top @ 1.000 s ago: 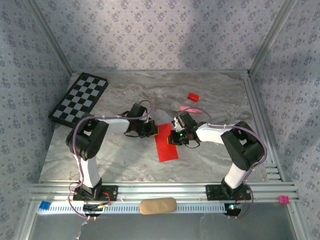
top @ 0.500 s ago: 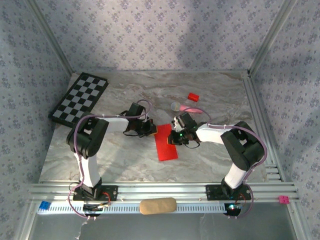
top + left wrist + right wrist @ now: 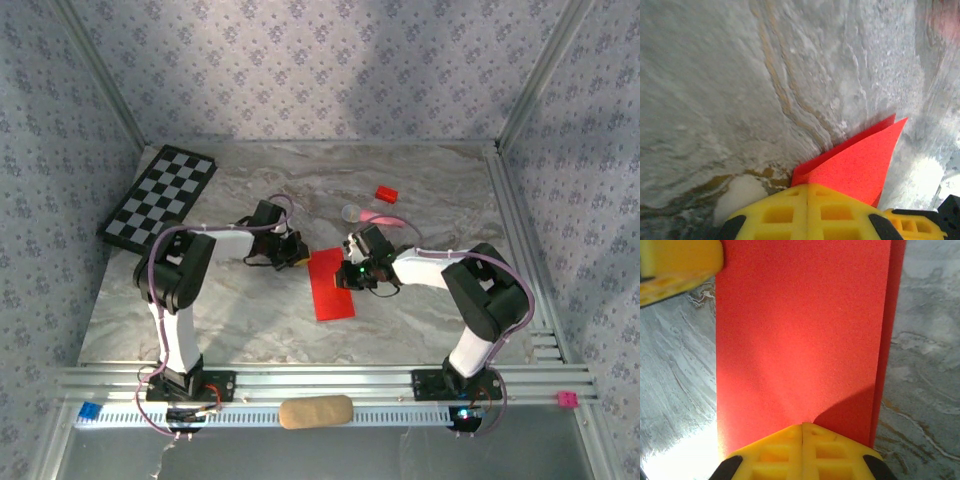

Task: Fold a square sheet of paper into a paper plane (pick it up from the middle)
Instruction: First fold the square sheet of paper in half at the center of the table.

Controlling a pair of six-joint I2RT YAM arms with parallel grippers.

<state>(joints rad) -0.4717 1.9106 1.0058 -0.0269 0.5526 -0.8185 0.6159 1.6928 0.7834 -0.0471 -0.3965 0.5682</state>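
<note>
Left pincer [image 3: 807,187] nips a corner of the square sheet of paper [image 3: 860,160]; right pincer [image 3: 802,426] closed atop it; my arms low, contact hidden.

**Pulled Away and to the Left**

Moved the black left gripper with yellow fingers [image 3: 300,258] a little farther from the near edge of the grey marble table [image 3: 200,310] and a little to the left since a second ago. Swung the white forearm [image 3: 225,237] behind it the same way, so now sitting higher up in the top view. Dragged the far left corner of the thin bright red sheet of paper [image 3: 330,285] along, out to the left. Made the far end of the red sheet look wider and its left edge less slanted than before.
</note>
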